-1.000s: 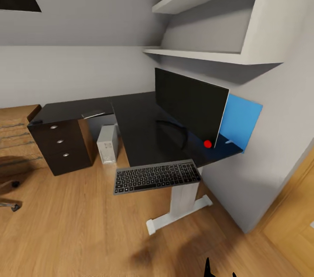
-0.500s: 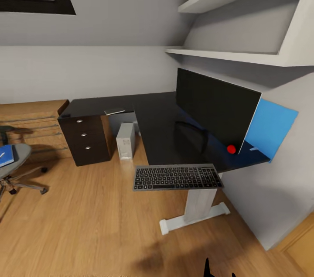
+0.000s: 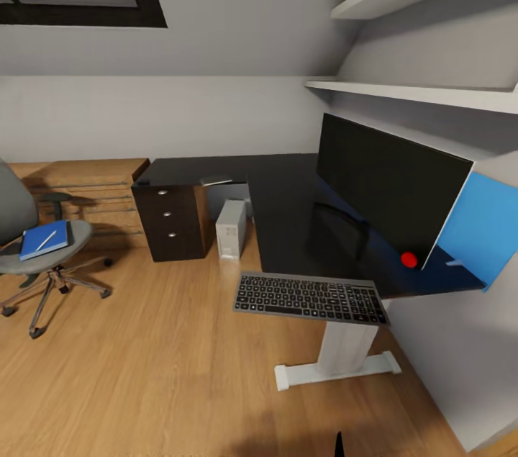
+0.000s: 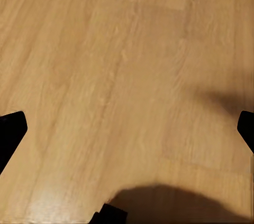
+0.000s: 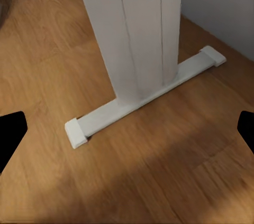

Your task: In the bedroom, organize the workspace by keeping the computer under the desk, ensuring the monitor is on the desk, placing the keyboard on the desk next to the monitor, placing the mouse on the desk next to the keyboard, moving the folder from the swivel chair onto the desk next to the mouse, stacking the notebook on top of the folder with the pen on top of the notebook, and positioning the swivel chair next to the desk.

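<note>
Two grippers, left [image 4: 127,123] and right [image 5: 127,123], both spread and empty, I judge. Folder [image 3: 44,240] with pen [image 3: 47,240] lies on the swivel chair [image 3: 43,255], left of frame; I would drive there next, approaching the flat blue cover squarely. Keyboard [image 3: 311,296] overhangs the glossy black desk [image 3: 288,212] edge, centre right. Monitor [image 3: 392,187] stands on the desk; boxy grey computer [image 3: 231,229] sits beneath
</note>
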